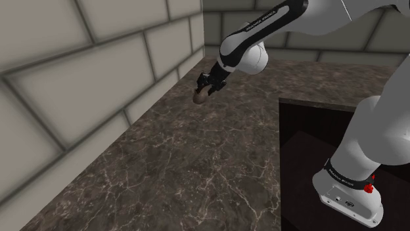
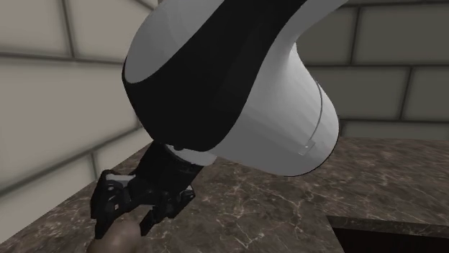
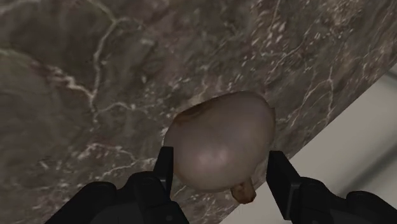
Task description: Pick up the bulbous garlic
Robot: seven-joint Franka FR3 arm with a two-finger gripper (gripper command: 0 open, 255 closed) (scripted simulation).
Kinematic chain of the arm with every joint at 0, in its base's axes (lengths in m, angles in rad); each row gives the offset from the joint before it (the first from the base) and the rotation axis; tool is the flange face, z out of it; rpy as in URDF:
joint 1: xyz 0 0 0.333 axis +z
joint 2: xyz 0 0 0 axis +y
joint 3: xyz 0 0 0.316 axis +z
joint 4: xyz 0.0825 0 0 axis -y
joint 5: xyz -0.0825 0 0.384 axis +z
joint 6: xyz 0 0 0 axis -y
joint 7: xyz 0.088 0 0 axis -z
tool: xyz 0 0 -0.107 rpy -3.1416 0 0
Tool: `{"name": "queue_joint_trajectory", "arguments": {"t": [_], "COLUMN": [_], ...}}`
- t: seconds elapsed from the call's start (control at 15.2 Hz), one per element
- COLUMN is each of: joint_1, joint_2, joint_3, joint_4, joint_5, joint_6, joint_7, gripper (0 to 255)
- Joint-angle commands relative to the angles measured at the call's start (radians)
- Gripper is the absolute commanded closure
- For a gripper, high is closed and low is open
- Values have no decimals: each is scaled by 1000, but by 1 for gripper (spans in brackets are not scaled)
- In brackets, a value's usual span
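Garlic bulb [image 3: 219, 137], one, in one hand [image 3: 220, 159]

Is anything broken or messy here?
Nothing stands out. The pale, brownish, egg-shaped garlic bulb looks whole, right at the black gripper, above the dark marbled countertop near the tiled wall.

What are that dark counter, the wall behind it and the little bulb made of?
Counter: dark brown stone, probably marble, going by its pale veins. Wall: big pale matte blocks with grey joints, perhaps stone or tile. Bulb: garlic, smooth pale pinkish skin browned at one end.
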Motion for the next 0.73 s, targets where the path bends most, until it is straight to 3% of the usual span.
{"name": "queue_joint_trajectory", "arguments": {"t": [0.0, 0.66], "joint_1": [-6, -33], "joint_2": [-15, -74], "joint_3": [1, 8], "joint_4": [8, 49], "joint_5": [-37, -149], "joint_6": [-20, -112], "joint_7": [36, 146], "gripper": [255, 255]}}
